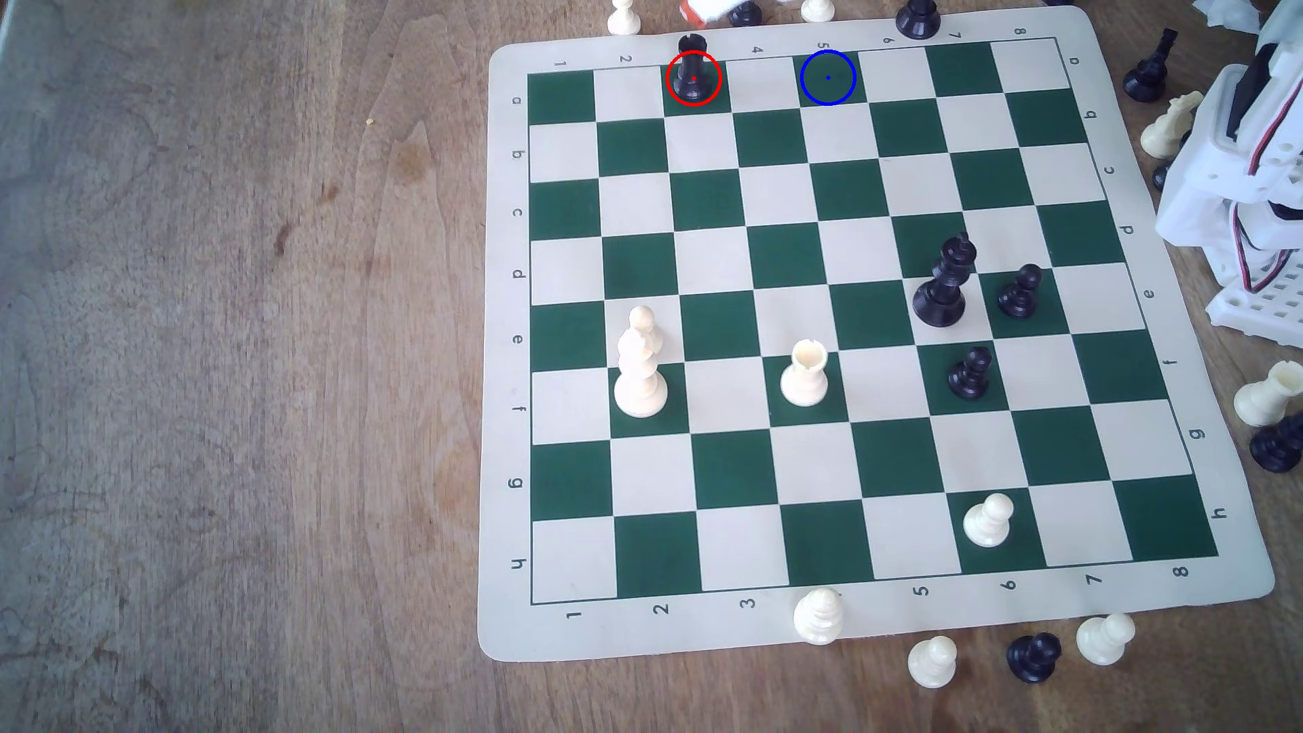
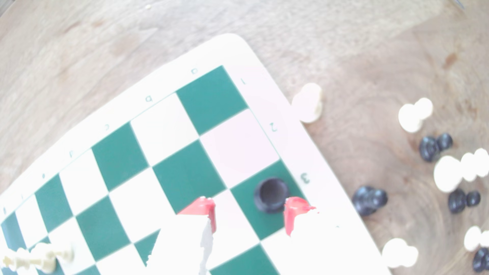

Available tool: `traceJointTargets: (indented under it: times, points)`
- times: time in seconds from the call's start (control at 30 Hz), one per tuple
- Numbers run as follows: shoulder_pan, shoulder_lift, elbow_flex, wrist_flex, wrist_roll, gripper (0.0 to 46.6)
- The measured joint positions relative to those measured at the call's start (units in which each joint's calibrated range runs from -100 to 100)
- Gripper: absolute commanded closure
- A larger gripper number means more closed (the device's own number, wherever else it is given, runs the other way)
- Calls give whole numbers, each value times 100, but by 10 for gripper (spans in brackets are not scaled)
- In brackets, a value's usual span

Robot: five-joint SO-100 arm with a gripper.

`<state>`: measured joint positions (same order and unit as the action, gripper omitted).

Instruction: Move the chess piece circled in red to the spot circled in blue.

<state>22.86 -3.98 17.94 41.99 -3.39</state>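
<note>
The chess piece circled in red, a black rook (image 1: 693,77), stands upright on a green square at the board's far edge, column 3. The spot circled in blue (image 1: 828,77) is a bare green square two columns toward the exterior view's right in the same row. In the wrist view I look down on the rook (image 2: 271,194); it sits just beyond the red fingertips (image 2: 202,209), close to one of them and not between them. My gripper (image 2: 248,211) is open and holds nothing. A red-and-white bit of the gripper (image 1: 700,10) shows at the top edge, behind the rook.
On the board (image 1: 508,352) stand a black king (image 1: 943,289), two black pawns (image 1: 1020,292) (image 1: 971,375), a white king (image 1: 640,380), a white rook (image 1: 805,373) and white pawns. Loose pieces lie off the far, near and right edges. The arm's white base (image 1: 1241,176) is at the right.
</note>
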Motion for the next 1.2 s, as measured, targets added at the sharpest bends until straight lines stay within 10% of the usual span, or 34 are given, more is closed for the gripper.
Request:
traceJointTargets:
  times: [1.2]
  points:
    - [133,1215,136,-1028,-34,310]
